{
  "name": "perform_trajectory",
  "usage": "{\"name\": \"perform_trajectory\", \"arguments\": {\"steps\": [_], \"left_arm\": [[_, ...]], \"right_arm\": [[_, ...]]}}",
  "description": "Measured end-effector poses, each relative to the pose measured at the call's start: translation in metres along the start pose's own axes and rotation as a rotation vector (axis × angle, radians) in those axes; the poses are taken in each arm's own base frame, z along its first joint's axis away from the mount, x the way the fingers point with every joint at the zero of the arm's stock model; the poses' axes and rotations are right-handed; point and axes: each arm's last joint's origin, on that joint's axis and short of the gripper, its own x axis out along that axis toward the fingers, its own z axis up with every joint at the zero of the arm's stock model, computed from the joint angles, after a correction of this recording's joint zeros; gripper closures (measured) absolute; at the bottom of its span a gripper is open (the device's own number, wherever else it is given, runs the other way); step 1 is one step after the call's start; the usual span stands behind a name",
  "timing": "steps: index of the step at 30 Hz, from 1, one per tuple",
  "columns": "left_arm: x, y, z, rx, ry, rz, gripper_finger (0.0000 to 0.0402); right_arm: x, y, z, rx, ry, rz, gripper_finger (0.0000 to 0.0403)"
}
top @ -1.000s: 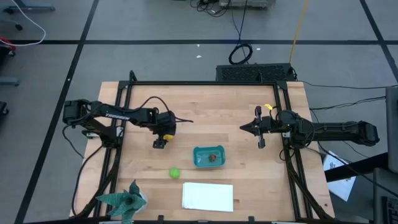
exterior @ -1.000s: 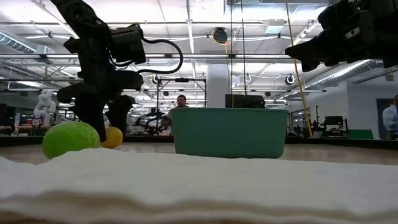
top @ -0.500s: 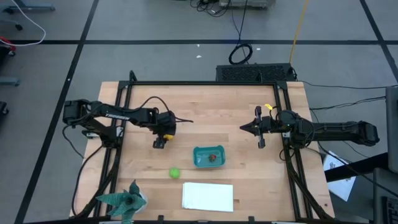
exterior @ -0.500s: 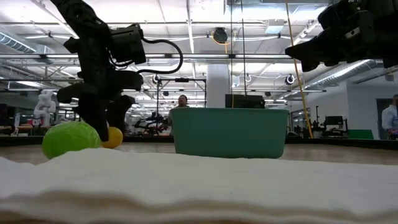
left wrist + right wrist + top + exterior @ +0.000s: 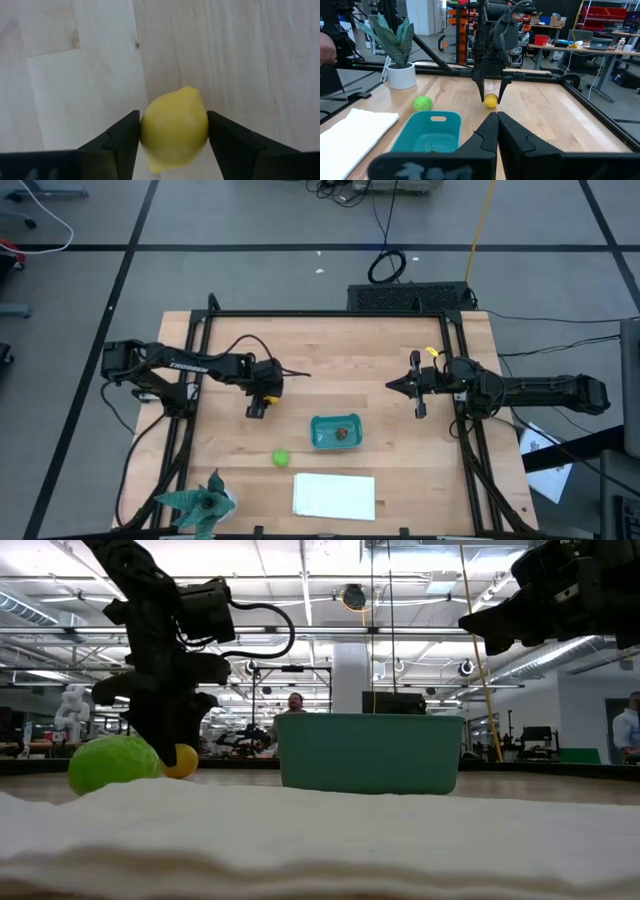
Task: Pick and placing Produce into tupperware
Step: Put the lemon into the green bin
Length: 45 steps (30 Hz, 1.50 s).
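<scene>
High view: white sheet (image 5: 334,496) at 6 o'clock, leafy plant (image 5: 200,502) at 7. Left gripper (image 5: 172,131) pinches the smooth yellow lemon (image 5: 174,128); right gripper (image 5: 497,125) closed, empty, at 3.

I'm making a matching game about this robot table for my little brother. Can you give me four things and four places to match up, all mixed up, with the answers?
Things:
1. lemon
2. green ball
3. tupperware
4. white sheet

Places:
A. at the table's front edge, in front of the tub
B. alone on bare wood, left of the tub
C. near the table's middle, something small and reddish inside
D. between the left gripper's fingers

Pairs: 1-D, 2-B, 3-C, 4-A
</scene>
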Motion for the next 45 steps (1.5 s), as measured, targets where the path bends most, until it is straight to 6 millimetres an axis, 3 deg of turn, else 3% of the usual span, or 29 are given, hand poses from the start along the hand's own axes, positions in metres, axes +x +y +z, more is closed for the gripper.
{"name": "perform_trajectory", "arguments": {"steps": [5,13,18,33,45], "left_arm": [[-0.008,0.002,0.007,0.001,0.021,0.019,0.0181],[-0.023,0.006,0.017,0.021,0.059,0.044,0.0202],[-0.032,0.007,0.023,0.020,0.066,0.041,0.0190],[-0.066,0.014,0.051,0.028,0.003,0.065,0.0200],[-0.085,0.016,0.059,0.046,0.024,0.079,0.0184]], "right_arm": [[0.000,0.000,0.000,0.000,-0.001,0.000,0.0403],[0.000,0.000,0.000,0.000,0.000,0.000,0.0403],[0.000,0.000,0.000,0.000,0.000,0.000,0.0403],[0.000,0.000,0.000,0.000,0.000,0.000,0.0403],[0.000,0.000,0.000,0.000,0.000,0.000,0.0403]]}}
